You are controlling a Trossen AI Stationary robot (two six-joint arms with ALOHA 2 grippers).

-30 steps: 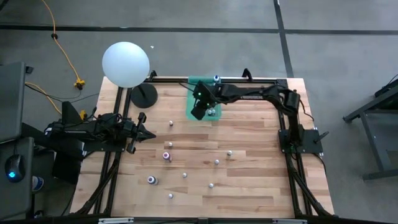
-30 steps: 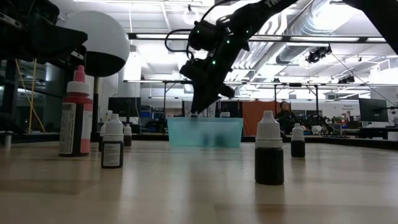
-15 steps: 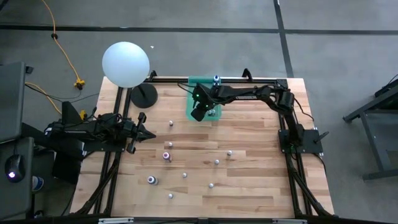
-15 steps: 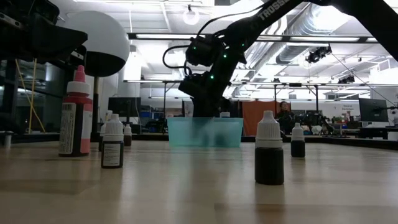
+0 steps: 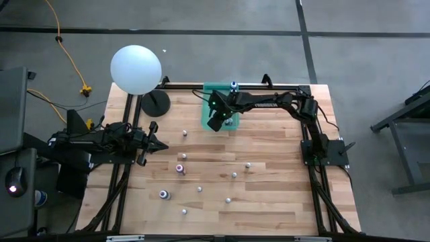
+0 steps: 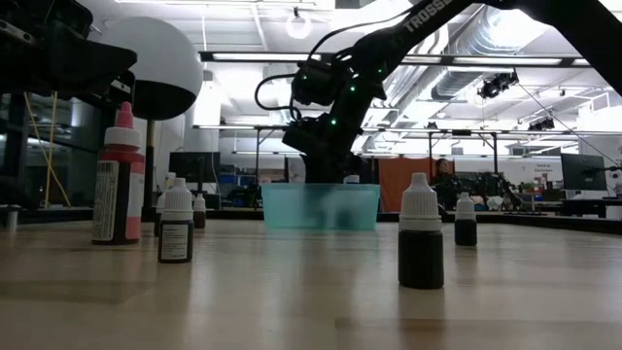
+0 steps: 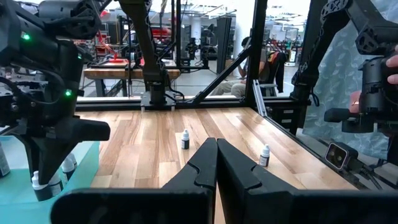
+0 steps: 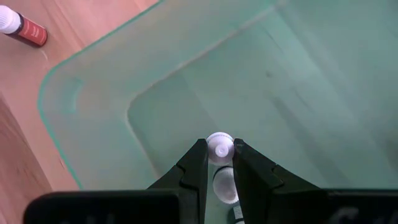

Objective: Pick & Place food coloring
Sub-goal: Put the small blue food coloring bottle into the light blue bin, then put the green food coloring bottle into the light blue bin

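The right gripper (image 8: 217,163), clamped on a food coloring bottle (image 8: 219,147) over the teal bin (image 8: 93,93), should probably descend slightly before releasing.

dark jointed arms (image 5: 269,101) with small green lights.

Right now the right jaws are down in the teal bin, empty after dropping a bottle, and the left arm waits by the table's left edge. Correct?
Not quite: the right gripper is not empty. The right wrist view shows its jaws closed on a small white-capped bottle inside the teal bin. The left gripper does wait by the table's left edge, shut.
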